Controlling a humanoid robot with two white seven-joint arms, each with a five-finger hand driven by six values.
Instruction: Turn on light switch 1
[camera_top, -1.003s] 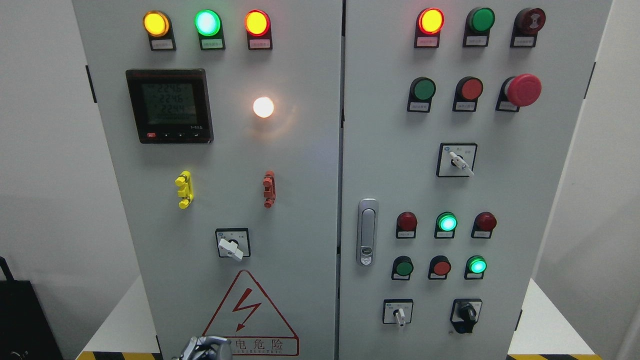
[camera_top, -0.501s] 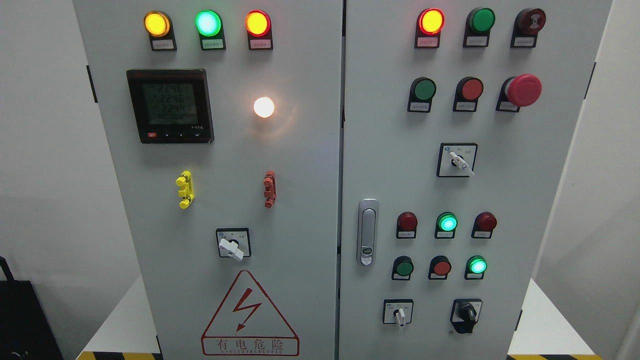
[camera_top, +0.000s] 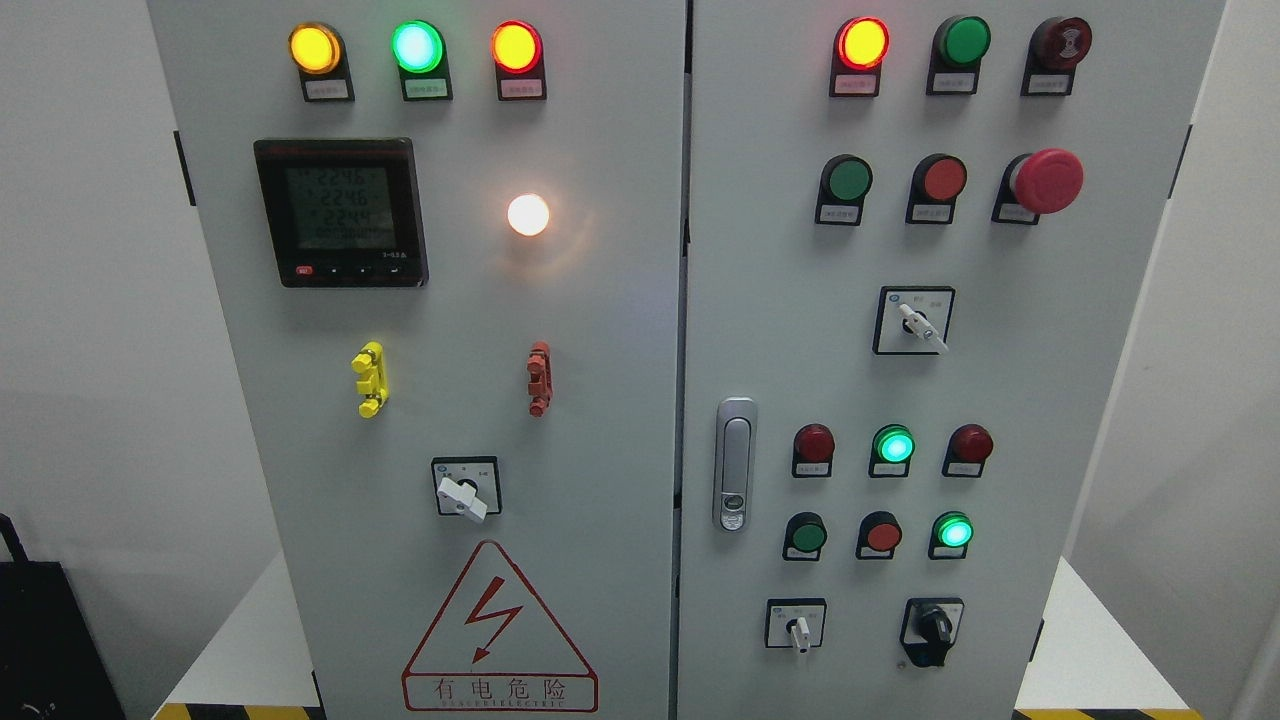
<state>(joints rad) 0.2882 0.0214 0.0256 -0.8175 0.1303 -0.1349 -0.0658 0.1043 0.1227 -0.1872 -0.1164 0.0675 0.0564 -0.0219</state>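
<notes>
Now my hand has dropped out of sight, its fingers unseen, leaving the white knob (camera_top: 462, 497) turned beneath the glowing lamp (camera_top: 527, 214), so the switch is probably on.

Plain white walls (camera_top: 90, 300) either side; white platform (camera_top: 240, 650) below, hazard-striped edge (camera_top: 235, 711); black bag (camera_top: 45, 640) lower left.

I see a white counter (camera_top: 240, 640) carrying the grey control cabinet (camera_top: 600, 400), which stands upright on it. Yellow-black hazard tape (camera_top: 235, 711) edges the counter's front at both lower corners.
</notes>
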